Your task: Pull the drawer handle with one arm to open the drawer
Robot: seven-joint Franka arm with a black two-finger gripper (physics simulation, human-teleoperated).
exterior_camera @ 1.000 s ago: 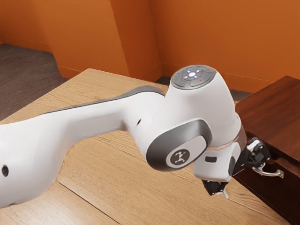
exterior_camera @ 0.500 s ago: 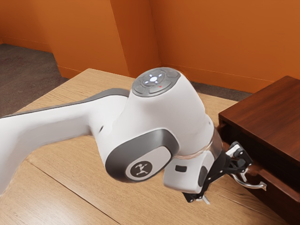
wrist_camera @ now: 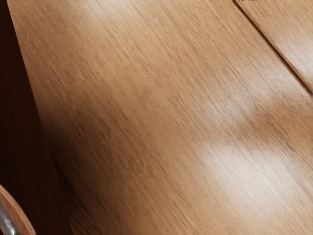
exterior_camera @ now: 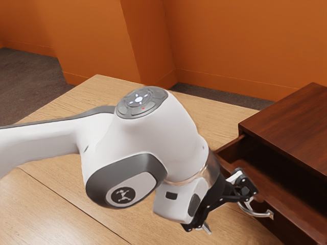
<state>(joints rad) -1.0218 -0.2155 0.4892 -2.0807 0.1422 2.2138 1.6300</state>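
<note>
Black tool (exterior_camera: 244, 196) open, one finger hooked at silver drawer handle (exterior_camera: 258, 211), contact partly hidden, open drawer (exterior_camera: 286, 214) cropped

Light wood-grain plank table (exterior_camera: 97, 89), seams running diagonally across the top; the same surface shows close up in the wrist view (wrist_camera: 171, 122). Plain orange walls (exterior_camera: 240, 35) behind, with one boxed-out corner. Grey carpet floor (exterior_camera: 25, 76) past the table's far edge.
</note>
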